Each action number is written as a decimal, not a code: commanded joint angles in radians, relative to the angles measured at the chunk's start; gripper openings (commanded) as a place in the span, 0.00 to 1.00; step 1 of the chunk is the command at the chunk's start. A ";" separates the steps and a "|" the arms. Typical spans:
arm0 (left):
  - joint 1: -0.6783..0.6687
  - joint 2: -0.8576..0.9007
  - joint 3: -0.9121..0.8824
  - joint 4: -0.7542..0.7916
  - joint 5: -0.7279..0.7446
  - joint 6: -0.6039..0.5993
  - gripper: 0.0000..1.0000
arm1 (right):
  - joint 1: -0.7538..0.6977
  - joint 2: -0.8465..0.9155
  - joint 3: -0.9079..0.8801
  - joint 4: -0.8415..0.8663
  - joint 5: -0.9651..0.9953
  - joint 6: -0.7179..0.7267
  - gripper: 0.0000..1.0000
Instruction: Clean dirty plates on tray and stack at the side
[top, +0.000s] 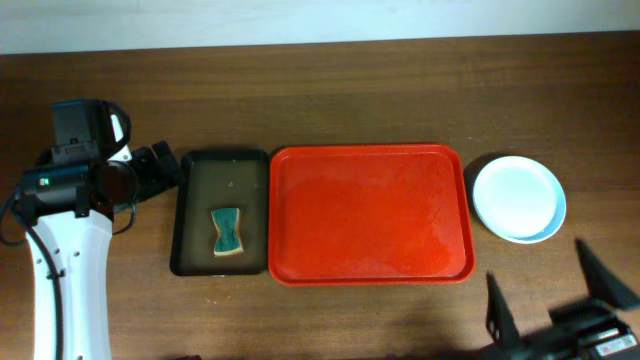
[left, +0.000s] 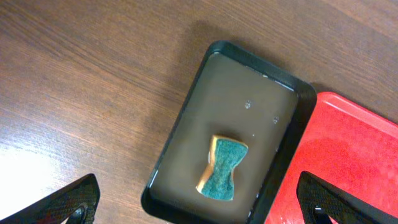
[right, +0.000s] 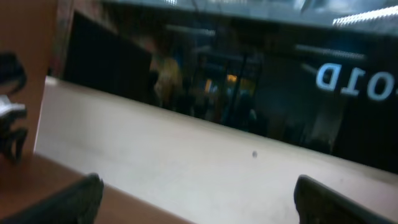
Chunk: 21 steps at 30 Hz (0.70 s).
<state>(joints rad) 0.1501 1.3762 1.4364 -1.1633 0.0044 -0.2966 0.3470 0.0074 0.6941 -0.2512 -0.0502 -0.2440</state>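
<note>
Dark wood table (top: 330, 90); pale wall (right: 186, 168) below dark glass window (right: 124, 68), reflected lights.

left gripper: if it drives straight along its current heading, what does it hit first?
Most likely the dark tray, at or near the sponge lying in it. The left wrist view shows both ahead of the open left gripper. Depth is unclear, so I can't tell whether rim or sponge comes first.

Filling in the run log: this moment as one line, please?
red tray: no plates | plates: stacked right of it | sponge: in dark tray | left gripper: open, empty | right gripper: open, empty
</note>
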 joint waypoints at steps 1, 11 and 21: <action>0.002 -0.008 0.009 0.002 0.008 -0.009 0.99 | 0.005 -0.003 -0.230 0.288 -0.024 -0.010 0.98; 0.002 -0.008 0.009 0.002 0.008 -0.009 0.99 | -0.043 -0.003 -0.622 0.571 -0.018 0.127 0.98; 0.002 -0.008 0.009 0.002 0.008 -0.010 0.99 | -0.046 -0.003 -0.689 0.234 -0.014 0.148 0.98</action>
<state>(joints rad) 0.1501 1.3762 1.4364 -1.1633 0.0044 -0.2962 0.3061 0.0105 0.0109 0.0326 -0.0658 -0.1188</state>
